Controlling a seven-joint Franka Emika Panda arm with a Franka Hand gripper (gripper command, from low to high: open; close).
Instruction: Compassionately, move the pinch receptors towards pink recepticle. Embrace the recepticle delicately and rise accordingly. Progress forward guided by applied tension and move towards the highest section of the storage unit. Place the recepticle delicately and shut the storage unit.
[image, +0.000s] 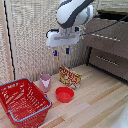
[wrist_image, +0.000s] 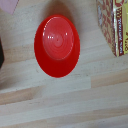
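The pink recepticle (image: 45, 81) is a small pale pink cup standing upright on the wooden floor, between the red basket and the red bowl. My gripper (image: 61, 51) hangs high above the floor, well above the cup and apart from it. Its two blue-tipped fingers (image: 55, 52) point down with a gap and nothing between them. The storage unit (image: 107, 47), a dark brown chest with silver bar handles, stands at the exterior view's right. In the wrist view a pink corner (wrist_image: 7, 5) shows at the edge. One of my fingertips shows at the left edge there.
A low red bowl (image: 64, 94) (wrist_image: 56, 45) lies on the floor under the wrist camera. A yellow and red snack packet (image: 70, 77) (wrist_image: 114, 25) stands beside it. A red wire basket (image: 22, 100) sits at the exterior view's left. A ribbed curtain hangs behind.
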